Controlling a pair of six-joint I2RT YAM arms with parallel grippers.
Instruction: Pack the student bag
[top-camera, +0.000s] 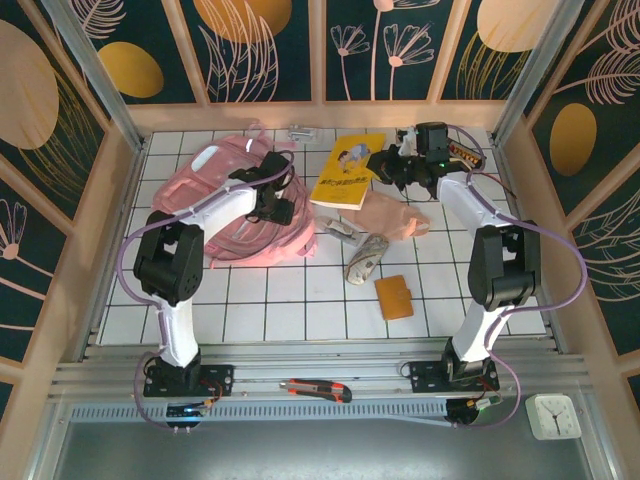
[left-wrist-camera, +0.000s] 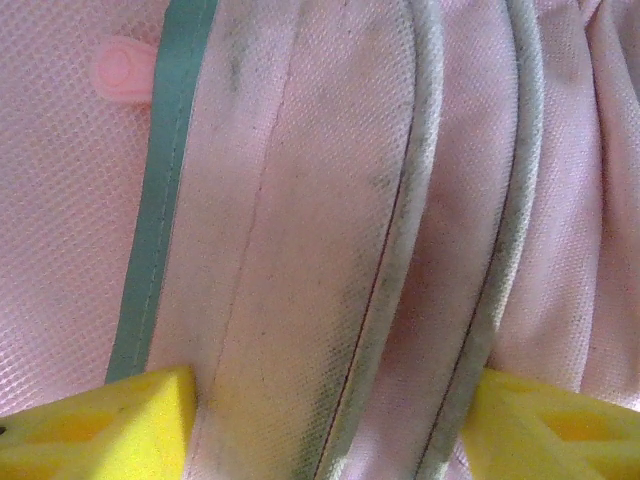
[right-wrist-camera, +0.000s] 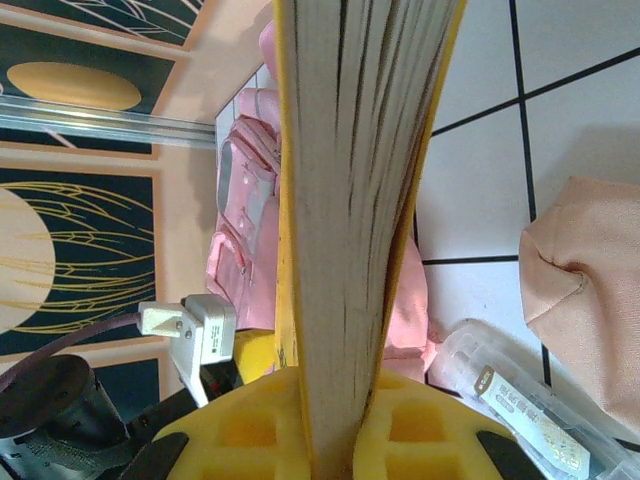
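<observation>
Top view: student bag (top-camera: 230, 215) lies on the far left of the table (top-camera: 280, 300), with my left claw (top-camera: 272, 196) down on its right-hand side. My right claw (top-camera: 386, 166) is clenched on the right edge of the yellow book (top-camera: 345, 172), which sits just right of the bag near the back wall. The book is off the tiles. Peach pouch (top-camera: 395, 215) and orange wallet (top-camera: 393, 297) are loose mid-table, not packed. Left wrist view: my yellow fingertips (left-wrist-camera: 110, 425) stand apart astride a piped fold of the bag's pink fabric (left-wrist-camera: 300, 200). The fold runs between them, left pad against the cloth. That's not a real bite, just straddling. No open mouth or zip gap visible here. Right wrist view: book (right-wrist-camera: 360, 150) is edge-on between my pads (right-wrist-camera: 240, 430), pages fanned slightly, grip looks solid. The bag (right-wrist-camera: 245, 200) is ahead beyond it, the pouch (right-wrist-camera: 590, 290) and a clear case (right-wrist-camera: 510, 400) off to the side. My read: first item is in hand, and the left side is prepping the bag to receive it. Next move needs a firm left pinch on that fold and a lift to open the compartment. Then the right claw carries the book across and feeds it in edge-first. Risk: soft fabric slips out, or the compartment is zipped shut.
</observation>
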